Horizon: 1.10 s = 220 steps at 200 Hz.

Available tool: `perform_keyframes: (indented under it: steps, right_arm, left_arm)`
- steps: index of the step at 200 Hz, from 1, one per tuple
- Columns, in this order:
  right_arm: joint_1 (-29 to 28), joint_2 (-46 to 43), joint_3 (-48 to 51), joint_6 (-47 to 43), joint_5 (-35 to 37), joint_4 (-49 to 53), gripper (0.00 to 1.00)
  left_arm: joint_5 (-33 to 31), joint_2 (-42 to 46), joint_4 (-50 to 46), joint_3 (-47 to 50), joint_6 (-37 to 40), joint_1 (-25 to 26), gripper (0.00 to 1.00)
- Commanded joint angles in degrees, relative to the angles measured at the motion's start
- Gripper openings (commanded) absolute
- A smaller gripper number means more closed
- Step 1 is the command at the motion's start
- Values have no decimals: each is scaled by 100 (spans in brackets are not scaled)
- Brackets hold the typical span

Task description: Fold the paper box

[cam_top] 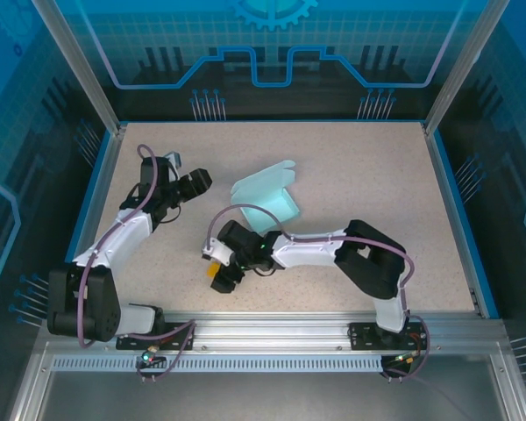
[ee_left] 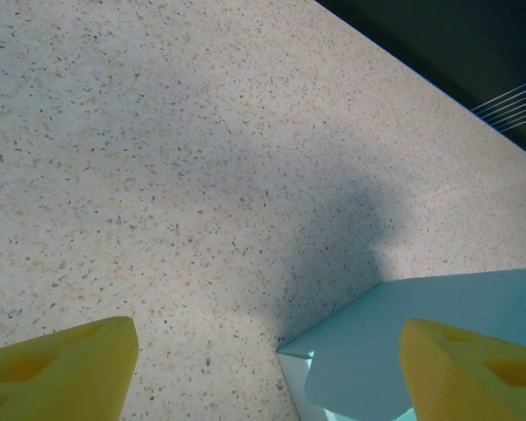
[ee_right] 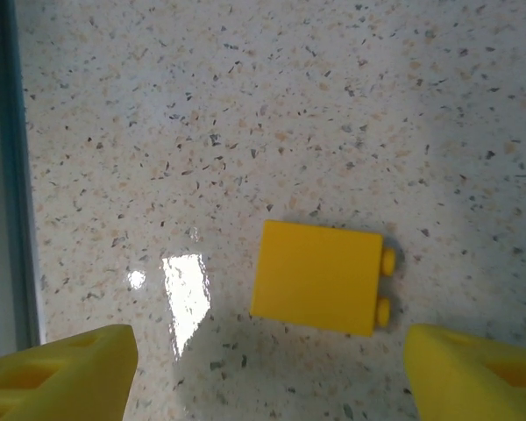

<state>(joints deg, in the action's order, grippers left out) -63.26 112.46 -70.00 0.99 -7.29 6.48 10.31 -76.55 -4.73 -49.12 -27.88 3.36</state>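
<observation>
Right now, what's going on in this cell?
Two arms are set up to fold a pale blue box, which lies part-folded mid-table. Neither arm holds it. The left pincer is open just left of the box, with a box corner near its right finger. The right pincer is also open and hovers over a small yellow block that lies ungripped on the table, nearer the arm bases.
</observation>
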Motion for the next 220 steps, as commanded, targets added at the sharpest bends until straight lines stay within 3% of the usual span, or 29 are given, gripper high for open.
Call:
perform_keyframes:
  steps: [1,65,220]
  right_arm:
    - [-102,250,-321,-135,284,187,81]
    - [-151,736,-770,-188,607,494,79]
    - [-166,623,-765,-218,784,433,48]
  left_arm:
    - [131,-53,-55,-159,204,-45,80]
    - [269,-91,1,-159,257,-45,80]
    - [371,-268,4,-212,297,-48,80]
